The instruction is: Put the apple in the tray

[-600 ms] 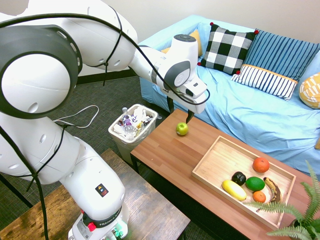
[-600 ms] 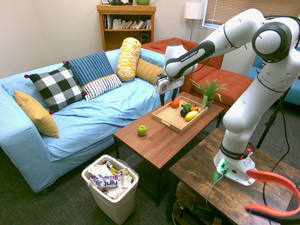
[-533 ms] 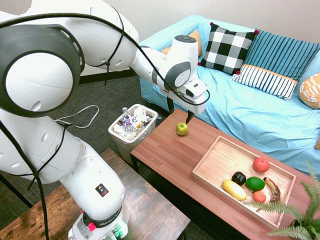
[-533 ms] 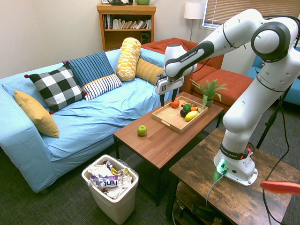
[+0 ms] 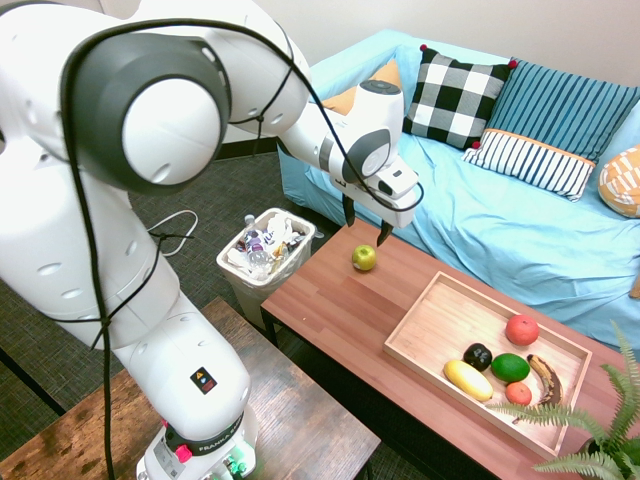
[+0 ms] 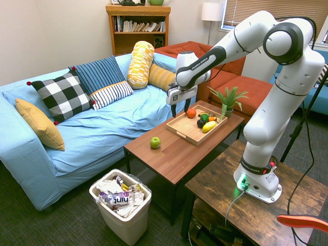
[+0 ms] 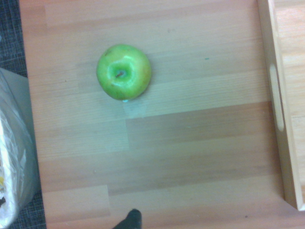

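The yellow-green apple rests on the wooden coffee table, alone near its end by the bin. My gripper hangs open and empty in the air above the table, a little short of the apple on the side away from the sofa. The light wooden tray lies further along the table, and its end wall with a handle slot shows in the wrist view. In the tray lie an orange, a dark green fruit, a yellow fruit, a black fruit and a banana.
A white bin full of wrappers stands on the floor off the table's end. A blue sofa with cushions runs along the table's far side. A potted fern sits at the table's other end.
The arm has swung and the gripper has shifted slightly across the table toward the sofa. The apple and the tray have not moved.
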Robot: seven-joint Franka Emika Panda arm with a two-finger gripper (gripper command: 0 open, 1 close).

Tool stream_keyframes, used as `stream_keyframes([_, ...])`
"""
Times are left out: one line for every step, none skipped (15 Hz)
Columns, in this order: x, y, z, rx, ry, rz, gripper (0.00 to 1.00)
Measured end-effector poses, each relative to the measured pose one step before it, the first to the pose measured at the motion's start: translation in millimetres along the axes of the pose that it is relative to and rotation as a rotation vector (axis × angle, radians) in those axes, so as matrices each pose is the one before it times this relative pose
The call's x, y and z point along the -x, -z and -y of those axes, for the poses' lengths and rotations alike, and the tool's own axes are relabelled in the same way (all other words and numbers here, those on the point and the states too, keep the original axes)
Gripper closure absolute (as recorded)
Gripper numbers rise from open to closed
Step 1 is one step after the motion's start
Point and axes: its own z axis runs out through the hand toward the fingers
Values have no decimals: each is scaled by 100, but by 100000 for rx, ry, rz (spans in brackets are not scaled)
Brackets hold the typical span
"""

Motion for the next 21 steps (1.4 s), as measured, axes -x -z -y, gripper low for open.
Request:
stream_keyframes([224, -1108, 1439, 639, 67, 38, 0])
stream_keyframes([357, -1428, 1586, 906, -372, 110, 0])
stream_keyframes([223, -1554, 1523, 1037, -837, 475, 0])
stream_keyframes([-25, -1673, 1376, 1562, -1385, 641, 0])
stream_keyframes([-291, -1644, 1272, 1588, -1740, 433, 0])
stream_keyframes([-494, -1474, 1035, 1334, -1437, 416, 0])
stream_keyframes([-537, -1313, 903, 976, -1103, 313, 0])
stream_keyframes([-459, -1114, 670, 949, -641, 151, 0])
stream_keyframes([-349, -975, 492, 1017, -721, -16, 0])
stream_keyframes([-282, -949, 420, 1073, -602, -126, 0])
stream_keyframes([-263, -1003, 410, 1097, -168, -57, 0])
stream_keyframes([-129, -970, 400, 881, 77, 148, 0])
stream_keyframes([-51, -908, 411, 556, 33, 286, 0])
stream_keyframes([-35, -731, 430, 46, 11, 215, 0])
stream_keyframes([-56, -568, 392, -145, -121, 183, 0])
stream_keyframes([-77, -304, 421, -206, 6, 96, 0])
stream_keyframes([-39, -280, 369, -60, 146, -18, 0])
stream_keyframes([-26, -317, 328, 79, 192, -86, 0])
stream_keyframes([-28, -319, 309, 76, 158, -56, 0])
stream_keyframes([-62, -329, 299, 97, 118, -98, 0])
stream_keyframes([-63, -353, 260, 220, 128, -155, 0])
